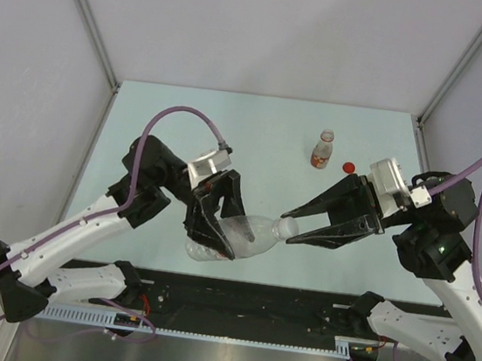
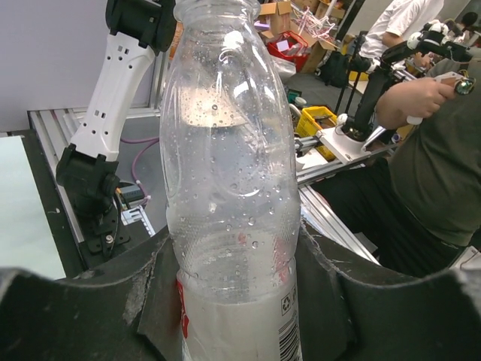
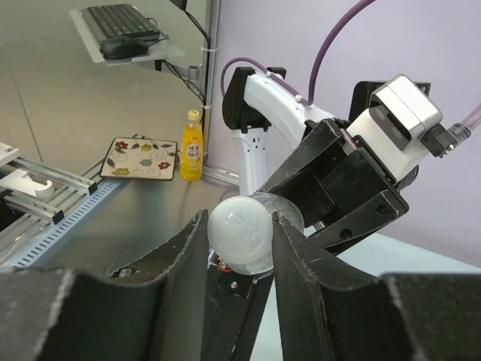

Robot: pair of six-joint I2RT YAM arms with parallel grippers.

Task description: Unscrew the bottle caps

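A clear bottle (image 1: 252, 233) with a red-and-white label hangs on its side above the table's near edge. My left gripper (image 1: 219, 233) is shut round its body; in the left wrist view the bottle (image 2: 229, 173) stands between the two dark fingers (image 2: 98, 316) of the left gripper (image 2: 237, 301). The bottle's white cap (image 1: 289, 228) sits between the tips of my right gripper (image 1: 287, 227). The right wrist view shows that cap (image 3: 239, 226) pinched in the right gripper (image 3: 239, 235). A small bottle (image 1: 322, 150) with a reddish label band stands at the back, a red cap (image 1: 348, 167) lying beside it.
The table's pale top (image 1: 186, 130) ends at a black strip (image 1: 253, 296) near the arm bases. Grey walls (image 1: 51, 78) close it in on three sides. In the right wrist view an orange-filled bottle (image 3: 192, 147) stands far behind, next to a flowered mat (image 3: 140, 158).
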